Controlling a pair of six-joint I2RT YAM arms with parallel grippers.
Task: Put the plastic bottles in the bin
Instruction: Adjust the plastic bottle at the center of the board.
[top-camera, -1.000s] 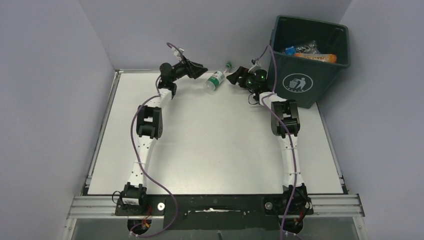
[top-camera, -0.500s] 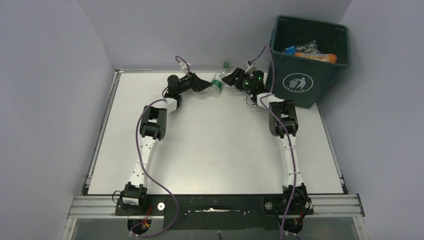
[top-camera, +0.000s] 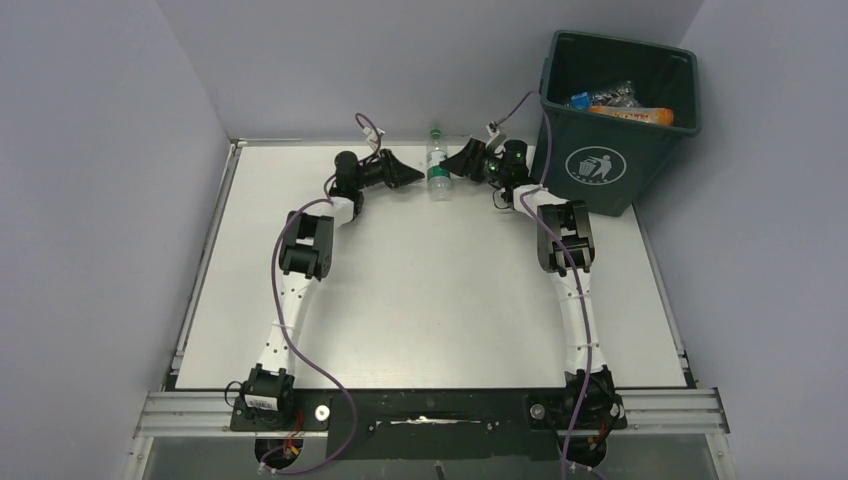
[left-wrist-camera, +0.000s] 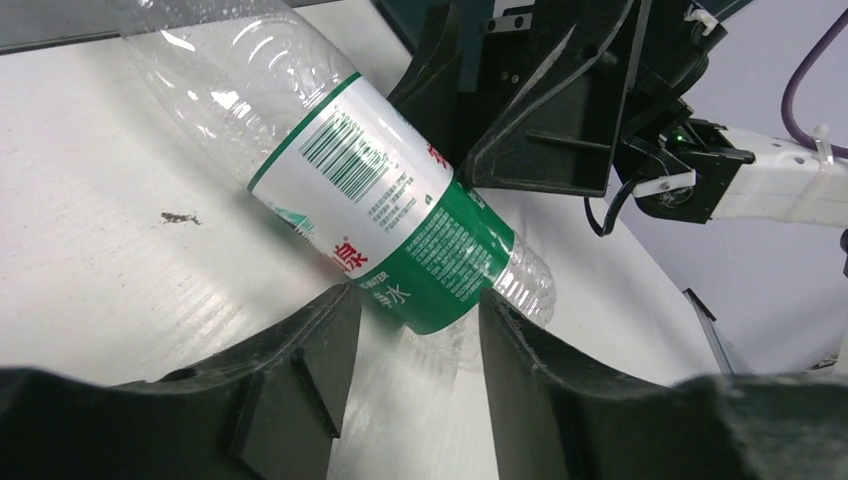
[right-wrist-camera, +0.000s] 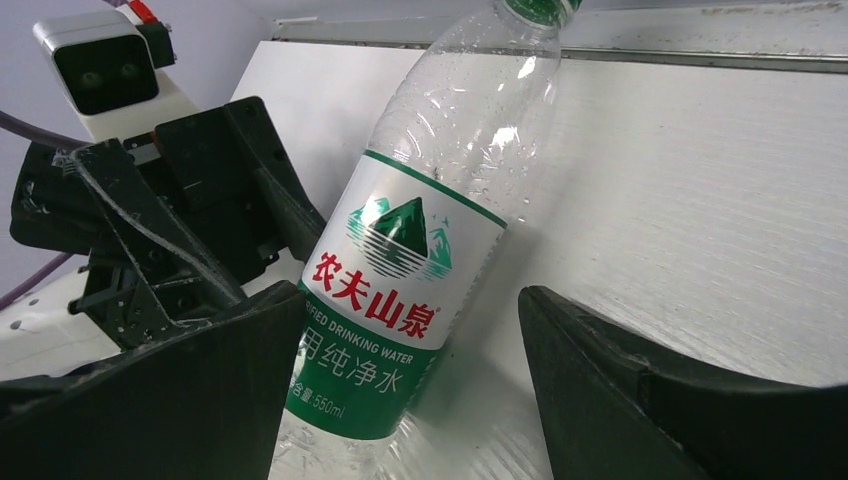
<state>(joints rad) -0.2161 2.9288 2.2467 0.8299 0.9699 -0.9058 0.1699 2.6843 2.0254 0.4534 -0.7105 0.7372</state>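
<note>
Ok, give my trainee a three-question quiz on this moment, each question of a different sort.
1. True or false: the clear plastic bottle with the green-and-white label lies inside the dark green square plastic bin.
2. The bottle's cap is: A red, B green, C blue.
3. Which is nearer the bin, the left hand or the right hand?

Key: 1 false, it lies on the table between the hands; 2 B; 3 the right hand.
</note>
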